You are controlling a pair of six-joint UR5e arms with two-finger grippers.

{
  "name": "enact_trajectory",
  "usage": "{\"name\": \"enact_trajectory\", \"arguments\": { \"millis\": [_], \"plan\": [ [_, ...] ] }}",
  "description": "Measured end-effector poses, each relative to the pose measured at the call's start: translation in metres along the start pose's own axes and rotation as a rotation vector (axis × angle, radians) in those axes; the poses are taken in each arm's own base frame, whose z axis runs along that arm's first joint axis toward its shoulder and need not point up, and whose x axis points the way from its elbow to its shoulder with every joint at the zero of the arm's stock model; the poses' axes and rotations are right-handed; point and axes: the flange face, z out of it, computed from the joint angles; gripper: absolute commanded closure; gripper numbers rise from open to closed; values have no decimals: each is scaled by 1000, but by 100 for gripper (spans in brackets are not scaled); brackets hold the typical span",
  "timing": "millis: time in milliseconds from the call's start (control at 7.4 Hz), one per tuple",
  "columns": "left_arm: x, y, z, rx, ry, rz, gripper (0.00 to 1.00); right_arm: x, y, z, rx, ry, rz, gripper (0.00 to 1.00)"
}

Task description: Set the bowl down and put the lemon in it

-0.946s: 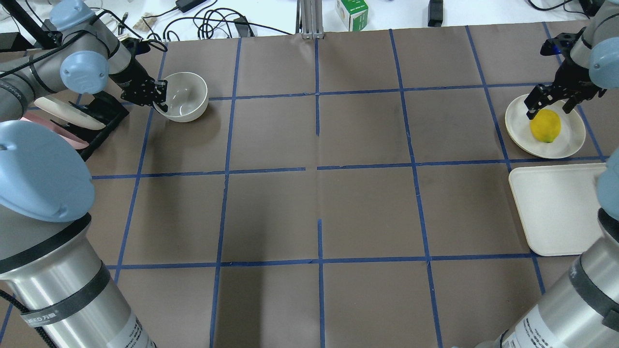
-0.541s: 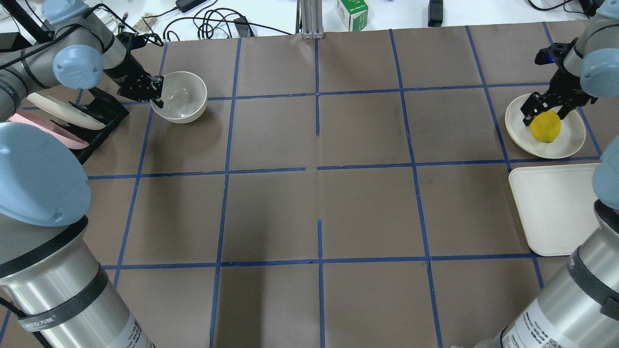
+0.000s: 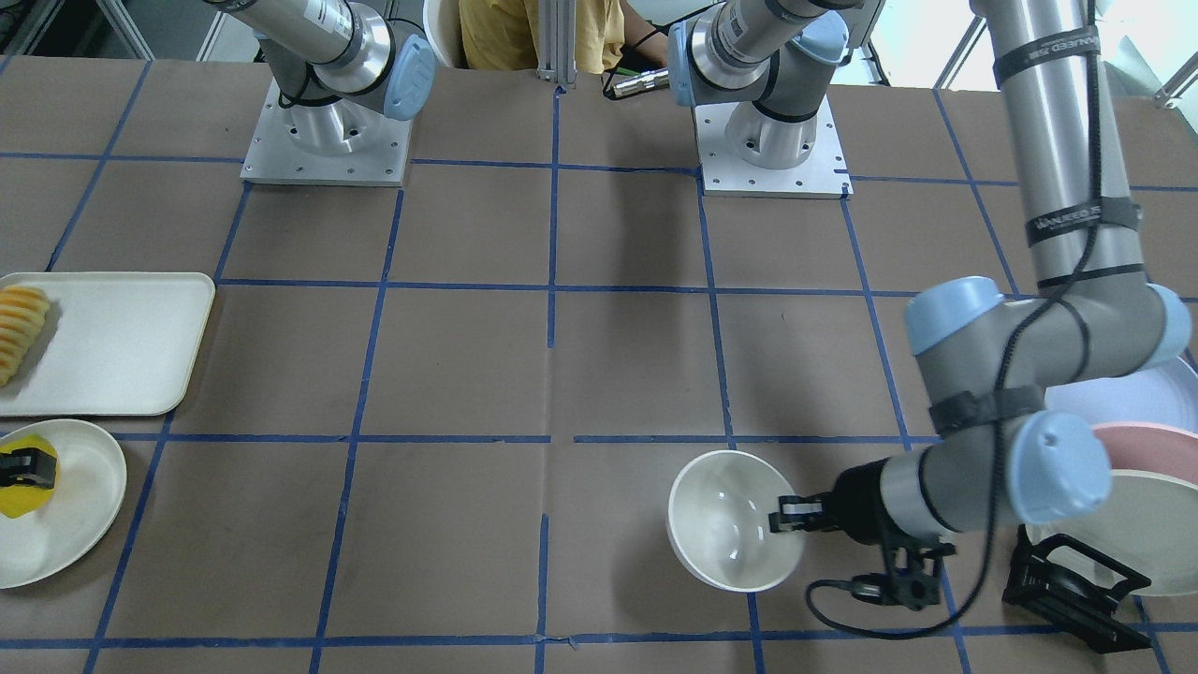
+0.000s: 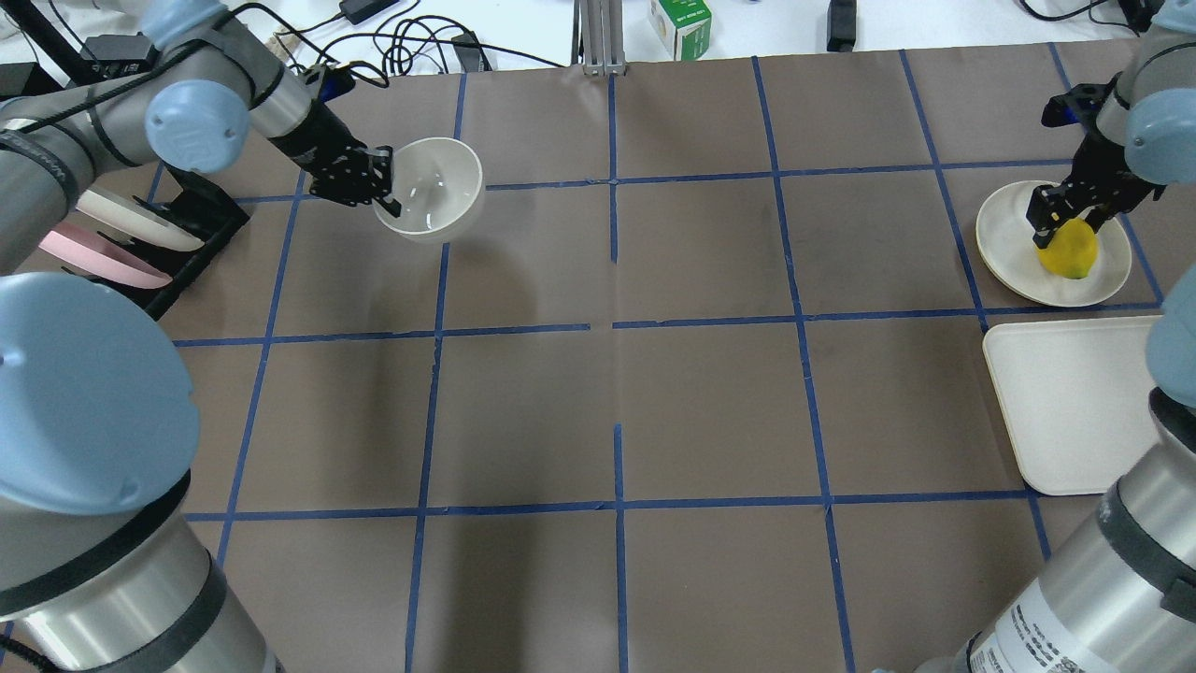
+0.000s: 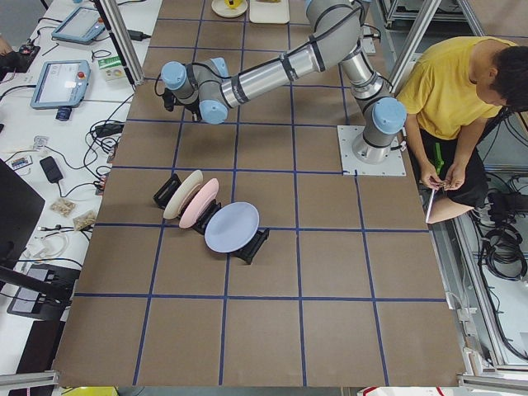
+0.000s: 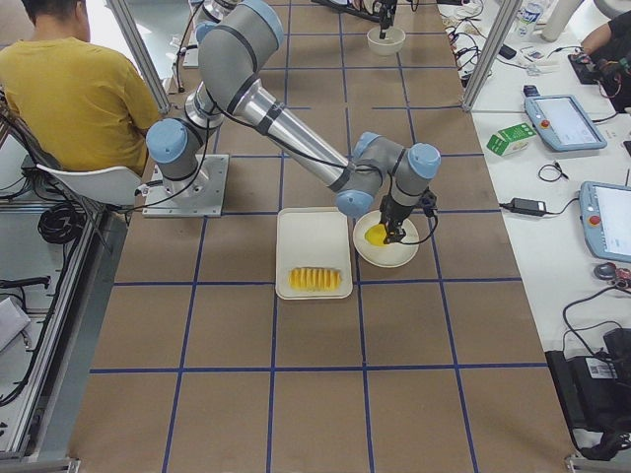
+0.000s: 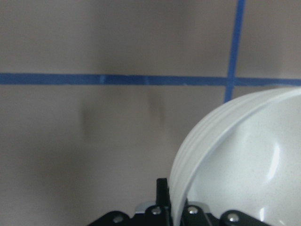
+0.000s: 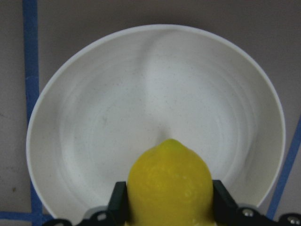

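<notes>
My left gripper (image 4: pixel 378 183) is shut on the rim of the off-white bowl (image 4: pixel 432 190) and holds it off the table, tilted, at the far left. The front view shows the bowl (image 3: pixel 732 520) with the left gripper (image 3: pixel 788 517) on its rim. The left wrist view shows the bowl (image 7: pixel 244 160) with its rim pinched between the jaws. My right gripper (image 4: pixel 1060 213) is down on the yellow lemon (image 4: pixel 1073 252), which lies on a cream plate (image 4: pixel 1004 252). In the right wrist view its fingers (image 8: pixel 120 200) press both sides of the lemon (image 8: pixel 169 179).
A black dish rack (image 4: pixel 192 220) with cream and pink plates stands left of the bowl. A cream tray (image 4: pixel 1074 402) lies near the lemon's plate and holds a ridged bread roll at its outer end.
My left gripper has lifted the bowl off the table and carried it to the right. My right gripper has come down over the lemon and closed on it.
</notes>
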Motion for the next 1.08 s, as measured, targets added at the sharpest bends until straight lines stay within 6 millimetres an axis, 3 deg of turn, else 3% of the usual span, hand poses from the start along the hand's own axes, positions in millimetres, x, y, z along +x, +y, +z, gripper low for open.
{"name": "enact_trajectory", "arguments": {
  "millis": [270,405,676,811,946,1081],
  "plan": [
    [95,45,49,13,-29,-22,100,-17,19,-55,-23,-19,39,100],
    [127,71,75,29,-76,-16,100,-40,25,-82,-18,-40,64,100],
    [149,108,113,72,-136,6,100,-78,37,-118,-21,-83,110,100],
    [152,118,119,85,-133,8,100,-92,42,-129,-22,-122,129,100],
    [157,126,119,88,-121,1,88,-105,45,-137,-24,-151,152,100],
    [160,130,115,94,-110,-7,24,-128,46,-150,-18,-156,175,100]
  ]
}}
